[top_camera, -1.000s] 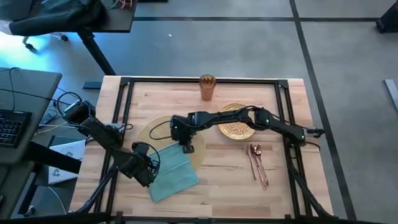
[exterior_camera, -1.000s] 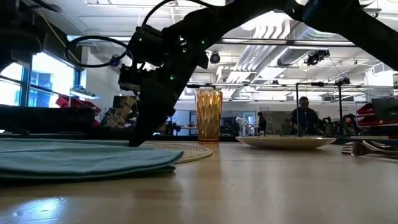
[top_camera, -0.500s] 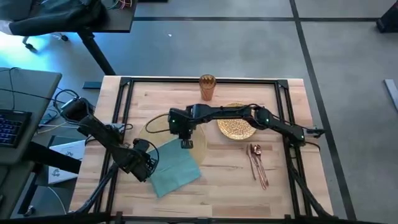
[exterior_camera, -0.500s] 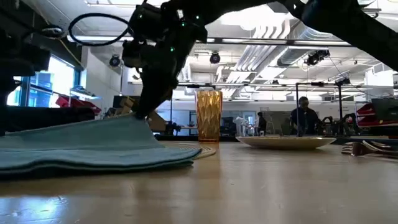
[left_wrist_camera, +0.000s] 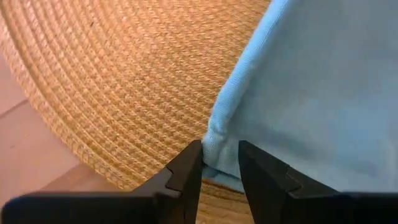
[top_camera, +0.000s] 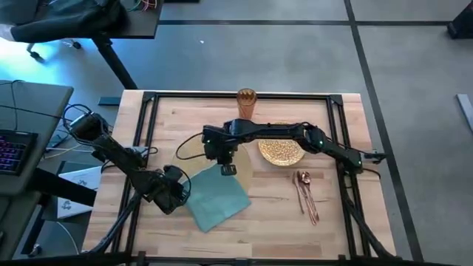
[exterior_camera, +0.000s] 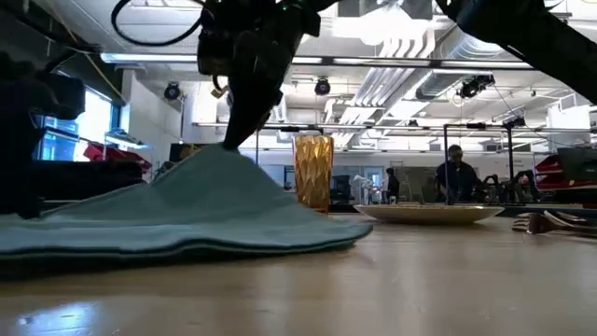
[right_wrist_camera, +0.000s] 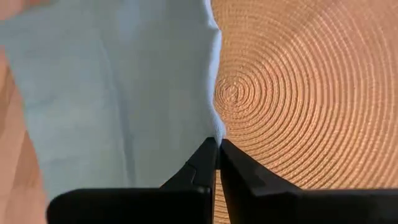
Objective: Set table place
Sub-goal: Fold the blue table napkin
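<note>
Two dark arms meet over the light-wood butcher-block desk (top_camera: 259,214). The right gripper (top_camera: 227,169) has its jaws pinched shut on a corner of the teal cloth napkin (top_camera: 219,194), lifting it into a peak over the round woven pale-gold placemat (top_camera: 194,151), which it half hides. The left gripper (top_camera: 177,188) sits at the napkin's edge, jaws slightly apart, holding the folded cloth between them
</note>
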{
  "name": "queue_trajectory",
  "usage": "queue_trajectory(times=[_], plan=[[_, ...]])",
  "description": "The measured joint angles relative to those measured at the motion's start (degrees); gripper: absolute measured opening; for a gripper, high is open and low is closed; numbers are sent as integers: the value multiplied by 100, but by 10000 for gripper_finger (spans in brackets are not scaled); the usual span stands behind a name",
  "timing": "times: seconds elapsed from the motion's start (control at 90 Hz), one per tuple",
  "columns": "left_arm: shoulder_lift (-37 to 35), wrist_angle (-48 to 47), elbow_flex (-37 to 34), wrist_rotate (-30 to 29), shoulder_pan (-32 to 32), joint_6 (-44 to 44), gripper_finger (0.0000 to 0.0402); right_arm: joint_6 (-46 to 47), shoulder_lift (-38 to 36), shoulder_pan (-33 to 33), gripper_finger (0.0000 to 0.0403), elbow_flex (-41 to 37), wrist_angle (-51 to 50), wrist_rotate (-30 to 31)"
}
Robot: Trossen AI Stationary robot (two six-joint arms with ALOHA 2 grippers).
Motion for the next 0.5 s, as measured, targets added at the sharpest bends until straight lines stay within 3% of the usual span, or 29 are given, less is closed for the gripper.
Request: queue_trajectory(times=[0.189, 0.5], plan=[[0, 360, 0, -121, 14, 524, 7, -6, -238, 2, 0, 2, -346, 0], [-107, 283, 330, -402, 20, 871, 0, 149, -273, -18, 0, 0, -696, 10]])
